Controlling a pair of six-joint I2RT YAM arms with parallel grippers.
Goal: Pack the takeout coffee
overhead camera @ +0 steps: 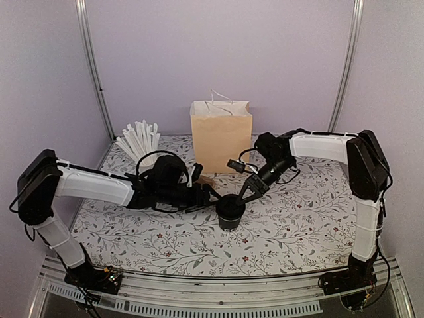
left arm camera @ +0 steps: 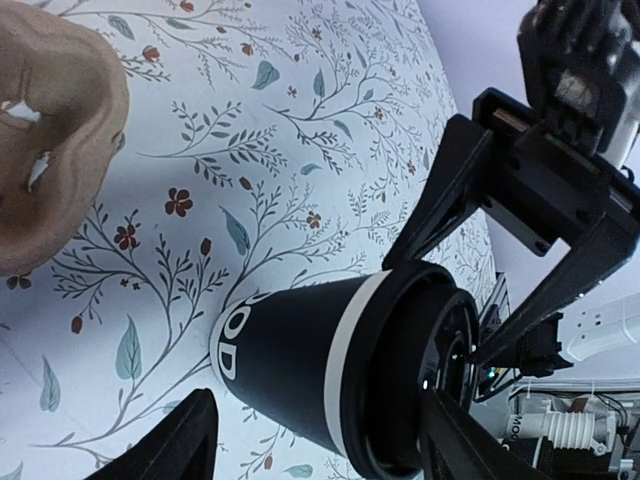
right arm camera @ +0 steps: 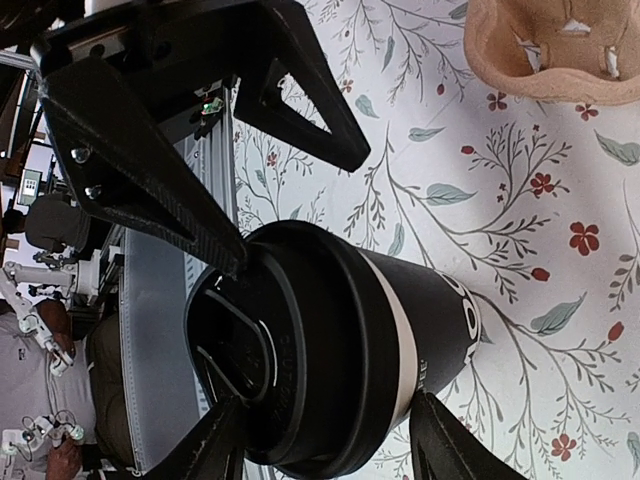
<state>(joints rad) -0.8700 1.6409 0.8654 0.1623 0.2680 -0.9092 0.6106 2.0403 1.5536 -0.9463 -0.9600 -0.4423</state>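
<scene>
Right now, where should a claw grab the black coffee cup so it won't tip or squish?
Grab the takeout coffee around its black wall, just under the lid, coming level from the side. It stands upright and round, and the wider lid rim should stop it slipping through. Squeezing the lid itself might pop it off.

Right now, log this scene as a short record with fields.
cup: black takeout cup upright on the floral table, between the two arms
lid: black lid on the cup
left pincer: fingers at the lid's rim; grip unclear
right pincer: fingers either side of the lid end; grip unclear
carrier: brown pulp carrier on the table, apart from the cup
bag: paper bag upright at the back
sticks: white sticks at back left
</scene>
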